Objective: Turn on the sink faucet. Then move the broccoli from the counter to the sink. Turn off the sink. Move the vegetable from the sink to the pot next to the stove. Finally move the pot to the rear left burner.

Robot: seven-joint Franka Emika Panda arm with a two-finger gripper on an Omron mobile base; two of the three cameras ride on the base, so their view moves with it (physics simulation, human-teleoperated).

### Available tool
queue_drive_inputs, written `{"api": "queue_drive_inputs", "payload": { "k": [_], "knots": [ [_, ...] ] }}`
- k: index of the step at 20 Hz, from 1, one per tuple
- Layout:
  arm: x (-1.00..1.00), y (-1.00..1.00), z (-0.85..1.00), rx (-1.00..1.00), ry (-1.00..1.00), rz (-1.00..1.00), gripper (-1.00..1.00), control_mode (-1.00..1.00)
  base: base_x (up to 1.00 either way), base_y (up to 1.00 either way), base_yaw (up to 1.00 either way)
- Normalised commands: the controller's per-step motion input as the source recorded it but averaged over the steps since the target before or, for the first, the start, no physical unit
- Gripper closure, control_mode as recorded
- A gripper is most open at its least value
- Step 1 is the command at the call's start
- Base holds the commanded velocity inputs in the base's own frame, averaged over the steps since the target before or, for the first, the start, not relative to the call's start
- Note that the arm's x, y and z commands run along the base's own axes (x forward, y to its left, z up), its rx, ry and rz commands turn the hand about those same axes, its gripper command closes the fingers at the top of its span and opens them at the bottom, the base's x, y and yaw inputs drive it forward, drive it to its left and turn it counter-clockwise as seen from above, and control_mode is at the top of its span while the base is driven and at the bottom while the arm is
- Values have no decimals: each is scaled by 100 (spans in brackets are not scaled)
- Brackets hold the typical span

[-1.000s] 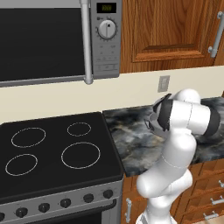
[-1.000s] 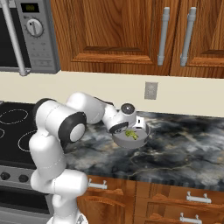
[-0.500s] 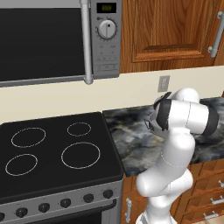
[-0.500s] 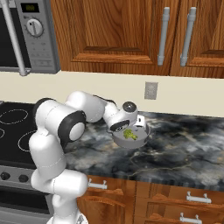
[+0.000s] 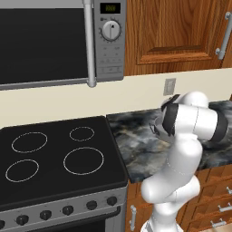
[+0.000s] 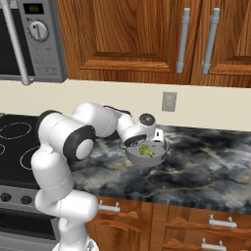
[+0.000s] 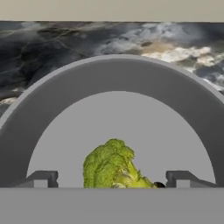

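A grey pot (image 6: 147, 162) stands on the dark marble counter (image 6: 206, 171) right of the stove. The green broccoli (image 6: 145, 151) lies inside it. My gripper (image 6: 147, 143) hangs just over the pot's mouth, pointing down into it. In the hand view the pot's rim (image 7: 113, 63) curves around the broccoli (image 7: 111, 164), which rests on the pot floor between my spread fingertips (image 7: 41, 178). The gripper (image 7: 113, 180) is open and its fingertips stand apart from the broccoli. The rear left burner (image 5: 29, 142) is on the black stove. The sink and faucet are out of view.
The stove top (image 5: 59, 158) has several ringed burners and a row of knobs along its front. A microwave (image 5: 50, 41) hangs above it. Wooden cabinets (image 6: 147, 39) line the wall, with a wall outlet (image 6: 169, 101) behind the pot. My own arm (image 5: 190, 131) hides the pot in the left base view.
The fingers are spread apart over the pot and the broccoli lies inside, as before. The arm and the base have hardly moved.
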Motion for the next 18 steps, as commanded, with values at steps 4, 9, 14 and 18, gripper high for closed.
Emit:
{"api": "queue_drive_inputs", "payload": {
  "k": [4, 9, 14, 18],
  "knots": [
    [-25, 9, 24, 0, 0, 0, -100, -100, 0, 0, 0],
    [-30, 20, 29, 0, 0, 0, -100, -100, 0, 0, 0],
    [-26, 44, 29, 0, 0, 0, -100, -100, 0, 0, 0],
    [-22, 56, 23, -1, 5, 0, -100, -100, 0, 0, 0]
  ]
}}
